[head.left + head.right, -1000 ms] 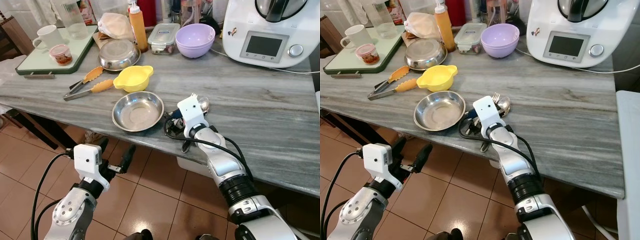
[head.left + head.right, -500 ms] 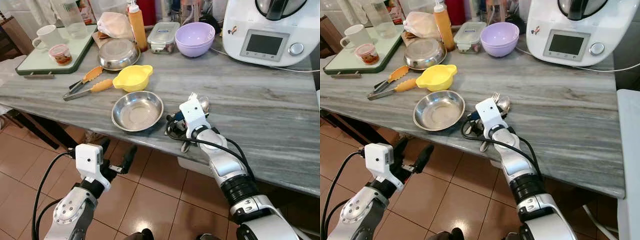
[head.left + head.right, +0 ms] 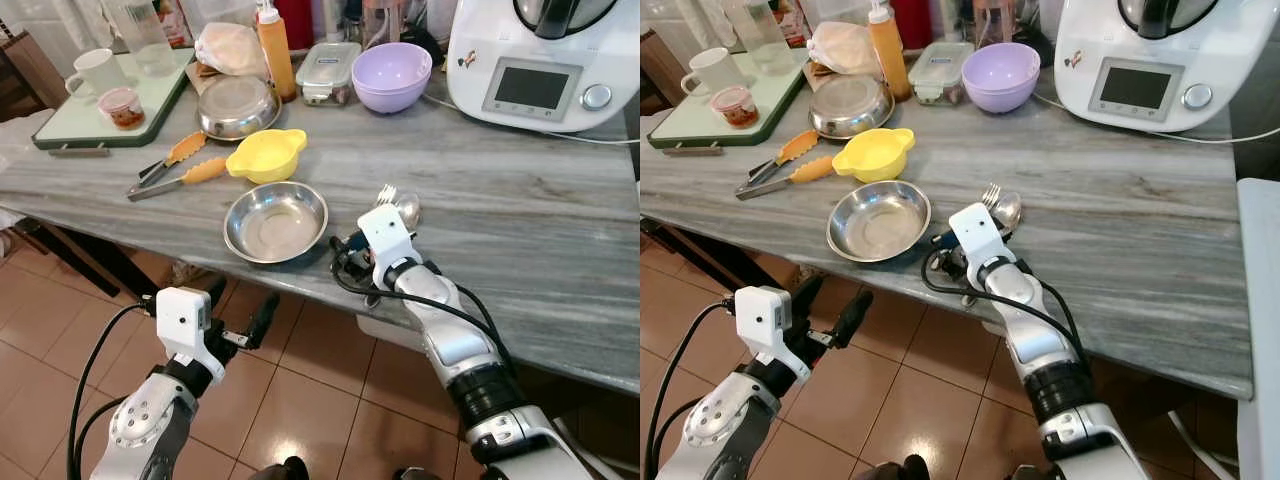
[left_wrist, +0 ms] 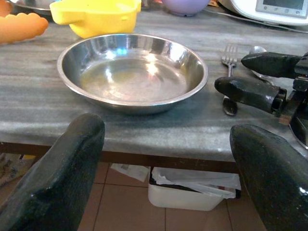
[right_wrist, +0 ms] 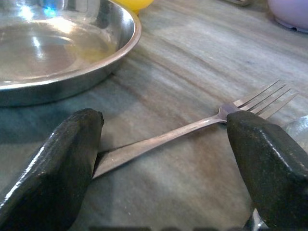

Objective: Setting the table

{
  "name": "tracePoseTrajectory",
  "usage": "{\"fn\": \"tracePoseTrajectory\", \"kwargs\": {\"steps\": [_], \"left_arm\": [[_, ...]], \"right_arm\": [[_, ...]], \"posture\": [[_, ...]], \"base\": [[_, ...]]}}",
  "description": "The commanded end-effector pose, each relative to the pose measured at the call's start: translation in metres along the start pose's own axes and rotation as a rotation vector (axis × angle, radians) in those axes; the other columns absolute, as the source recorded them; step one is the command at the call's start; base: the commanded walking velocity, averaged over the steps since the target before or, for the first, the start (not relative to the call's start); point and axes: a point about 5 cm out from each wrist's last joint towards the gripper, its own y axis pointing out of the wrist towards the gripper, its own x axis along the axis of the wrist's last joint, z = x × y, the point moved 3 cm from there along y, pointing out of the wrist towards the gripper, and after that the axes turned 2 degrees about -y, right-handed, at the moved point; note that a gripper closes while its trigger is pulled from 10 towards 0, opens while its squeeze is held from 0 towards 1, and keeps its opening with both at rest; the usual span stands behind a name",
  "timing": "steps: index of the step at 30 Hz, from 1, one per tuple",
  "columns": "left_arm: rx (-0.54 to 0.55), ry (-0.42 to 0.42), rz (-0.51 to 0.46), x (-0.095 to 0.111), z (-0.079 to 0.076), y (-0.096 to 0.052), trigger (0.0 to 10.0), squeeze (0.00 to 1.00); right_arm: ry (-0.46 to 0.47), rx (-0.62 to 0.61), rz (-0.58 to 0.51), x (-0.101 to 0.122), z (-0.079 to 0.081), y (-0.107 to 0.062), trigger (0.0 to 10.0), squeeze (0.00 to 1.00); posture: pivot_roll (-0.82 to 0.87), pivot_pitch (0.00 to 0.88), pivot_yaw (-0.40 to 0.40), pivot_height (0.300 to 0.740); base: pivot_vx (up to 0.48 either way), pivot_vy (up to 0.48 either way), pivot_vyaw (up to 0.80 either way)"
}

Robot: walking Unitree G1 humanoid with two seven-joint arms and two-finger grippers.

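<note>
Two claws spread: your right claw (image 5: 159,159) has crept back, now straddling steel fork (image 5: 202,126) beside round steel dish (image 3: 276,221) on grey marble table (image 3: 520,200); fork not yet pinched. Left claw (image 3: 235,315) idle below edge.

grey marble table (image 3: 520,190), steel plate (image 3: 276,221), fork (image 5: 192,130), spoon (image 3: 407,207), yellow bowl (image 3: 266,155), tongs (image 3: 178,170), purple bowl (image 3: 391,78), green tray (image 3: 80,125)

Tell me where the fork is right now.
The fork lies flat on the counter right of the steel plate, beside a spoon, with the open right gripper straddling its handle.
</note>
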Motion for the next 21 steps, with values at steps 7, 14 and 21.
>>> {"fn": "tracePoseTrajectory", "kwargs": {"steps": [7, 14, 21], "left_arm": [[0.003, 0.017, 0.018, -0.0004, 0.0046, -0.0006, 10.0, 0.00], [0.003, 0.019, 0.018, -0.0001, 0.0049, 0.0008, 10.0, 0.00], [0.003, 0.019, 0.018, -0.0001, 0.0049, 0.0008, 10.0, 0.00]], "right_arm": [[0.007, 0.035, 0.063, -0.0178, 0.0059, -0.0107, 10.0, 0.54], [0.005, 0.036, 0.064, -0.0189, 0.0042, -0.0138, 10.0, 0.54], [0.005, 0.036, 0.064, -0.0189, 0.0042, -0.0138, 10.0, 0.54]], "posture": [[-0.11, 0.179, 0.169, 0.740], [-0.11, 0.177, 0.170, 0.740], [-0.11, 0.177, 0.170, 0.740]], "base": [[0.000, 0.000, 0.00], [0.000, 0.000, 0.00], [0.000, 0.000, 0.00]]}}
